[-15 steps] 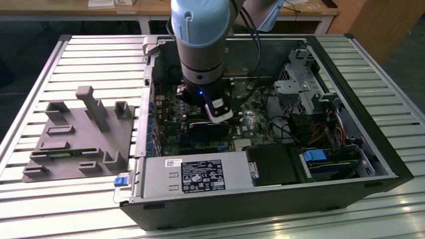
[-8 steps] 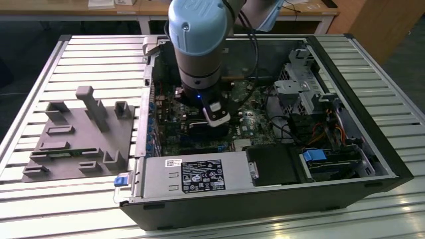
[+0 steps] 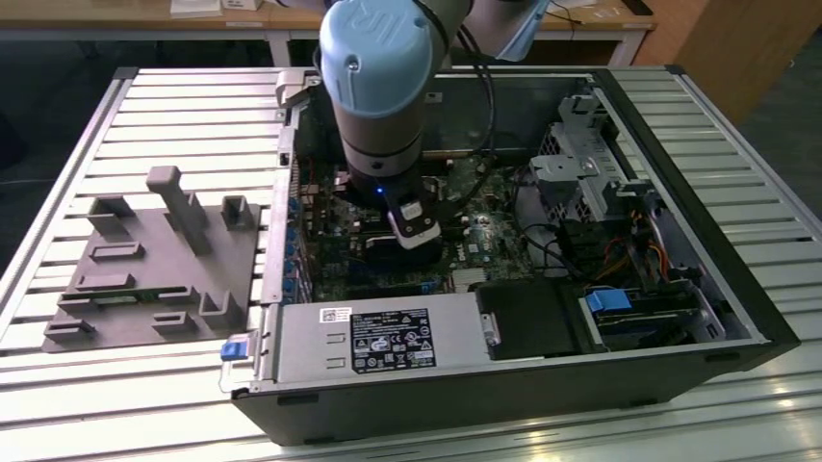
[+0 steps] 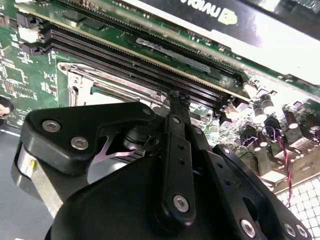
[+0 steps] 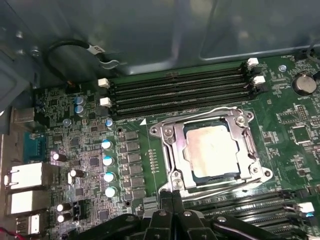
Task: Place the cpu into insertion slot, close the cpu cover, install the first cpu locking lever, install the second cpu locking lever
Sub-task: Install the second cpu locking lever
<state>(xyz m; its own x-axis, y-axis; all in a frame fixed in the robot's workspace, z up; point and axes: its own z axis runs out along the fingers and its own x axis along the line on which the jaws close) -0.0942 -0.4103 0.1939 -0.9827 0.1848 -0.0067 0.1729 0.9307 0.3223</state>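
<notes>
Cpu (image 5: 211,151) sits in insertion slot (image 5: 172,150) on green board, cpu cover (image 5: 248,159) shut over it. Gripper (image 5: 172,196) hangs just beside slot edge, black fingers (image 4: 178,107) pressed together, holding nothing.

Computer case (image 3: 514,385) lies open on table (image 3: 77,404). Fixture block (image 3: 154,279) on table at exterior view's left of case. Arm (image 3: 379,96) reaches down into case over motherboard (image 3: 495,241). Power supply (image 3: 372,337) along case's near edge, drive bay (image 3: 591,183) at exterior view's right. In first wrist view: cpu (image 5: 212,150) sits in insertion slot (image 5: 186,169), cpu cover (image 5: 245,145) down around it, memory slots (image 5: 180,92) on both sides. Gripper (image 5: 172,197) at socket edge.
</notes>
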